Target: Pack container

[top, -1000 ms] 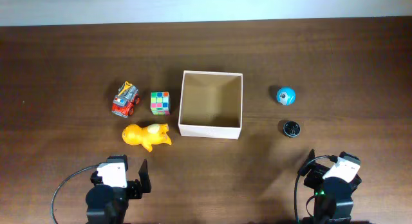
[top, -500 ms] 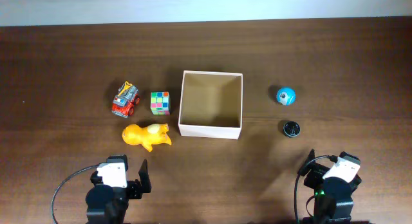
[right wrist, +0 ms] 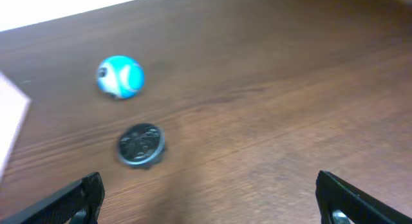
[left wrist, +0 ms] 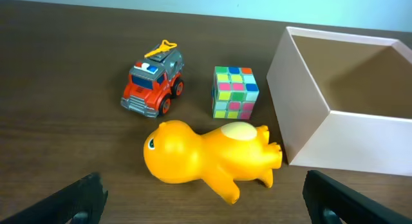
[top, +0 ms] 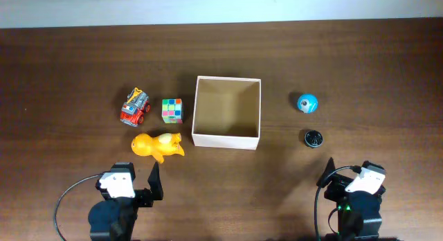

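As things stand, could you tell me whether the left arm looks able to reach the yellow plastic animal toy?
Probably yes. The yellow plastic animal toy lies directly ahead of the left arm's open fingers with nothing between them; the white cardboard box stands off to the side.

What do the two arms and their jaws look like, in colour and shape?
Both arms are black with rounded joints. The left arm carries a white block on top, and a thin black cable loops beside it. The right arm has a matching white cover and a small green light. The jaws are black.
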`<state>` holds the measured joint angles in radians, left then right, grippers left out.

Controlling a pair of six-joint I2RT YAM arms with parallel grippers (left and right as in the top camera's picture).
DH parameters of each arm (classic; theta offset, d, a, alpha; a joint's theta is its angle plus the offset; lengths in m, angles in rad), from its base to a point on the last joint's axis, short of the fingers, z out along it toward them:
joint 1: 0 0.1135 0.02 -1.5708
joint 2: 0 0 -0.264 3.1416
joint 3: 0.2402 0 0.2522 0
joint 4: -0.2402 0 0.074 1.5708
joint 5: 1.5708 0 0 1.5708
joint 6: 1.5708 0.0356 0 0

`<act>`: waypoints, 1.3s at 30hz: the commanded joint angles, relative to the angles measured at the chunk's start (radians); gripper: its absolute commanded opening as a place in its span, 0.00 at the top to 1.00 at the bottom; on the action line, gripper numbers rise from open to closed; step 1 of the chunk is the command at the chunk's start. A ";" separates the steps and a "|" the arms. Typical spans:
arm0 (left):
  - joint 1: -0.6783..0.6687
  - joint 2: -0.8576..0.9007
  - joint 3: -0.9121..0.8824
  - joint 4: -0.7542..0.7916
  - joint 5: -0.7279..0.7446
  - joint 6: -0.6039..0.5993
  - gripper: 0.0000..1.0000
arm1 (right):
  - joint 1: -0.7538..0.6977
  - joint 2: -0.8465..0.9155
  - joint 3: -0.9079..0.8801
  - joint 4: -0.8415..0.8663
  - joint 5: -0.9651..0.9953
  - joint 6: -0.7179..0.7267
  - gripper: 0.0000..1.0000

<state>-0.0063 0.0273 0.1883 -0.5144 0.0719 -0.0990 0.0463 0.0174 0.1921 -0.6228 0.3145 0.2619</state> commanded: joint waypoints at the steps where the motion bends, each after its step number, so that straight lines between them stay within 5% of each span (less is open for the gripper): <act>1: -0.004 0.056 0.048 0.006 0.018 -0.021 0.01 | -0.008 0.031 0.098 0.006 -0.092 0.005 0.01; 12: -0.004 0.626 0.458 -0.015 0.011 -0.023 0.01 | -0.008 0.583 0.578 -0.130 -0.185 0.005 0.01; 19: -0.004 1.072 0.932 -0.272 0.019 -0.019 0.01 | -0.008 1.074 1.068 -0.440 -0.219 0.005 0.01; 24: -0.004 1.269 1.131 -0.253 0.044 -0.019 0.01 | -0.008 1.375 1.363 -0.627 -0.314 0.005 0.01; 33: -0.004 1.569 1.192 -0.221 -0.051 0.041 0.01 | -0.009 1.618 1.454 -0.619 -0.330 0.009 0.01; 39: -0.002 1.720 1.200 -0.222 -0.111 0.233 0.01 | -0.009 1.625 1.454 -0.620 -0.329 0.008 0.01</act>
<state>-0.0063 1.6951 1.3678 -0.7334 0.0280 0.0128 0.0444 1.6489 1.6207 -1.2438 -0.0025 0.2623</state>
